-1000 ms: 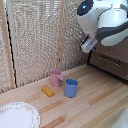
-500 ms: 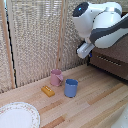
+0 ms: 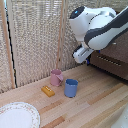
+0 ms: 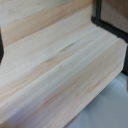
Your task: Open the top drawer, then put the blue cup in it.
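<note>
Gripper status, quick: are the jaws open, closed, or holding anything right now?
Gripper: its jaws are open; it is up by the dresser, with nothing visibly held.

Robot arm [image 3: 100,27] is chunky glossy white with rounded, bulbous joint housings and black bands at the joints, plus a small boxy white end piece.

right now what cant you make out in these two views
- Gripper: exterior view, small and blurred, so open or shut cannot be told there; only its fingertips show in the wrist view, at the left and right edges.
- Top drawer: exterior view, the arm covers part of it and the frame's right edge cuts it off; handle and open or shut state unclear.
- Blue cup: exterior view, inside hidden by its wall.
- Plate: cut off by the bottom-left edge.
</note>
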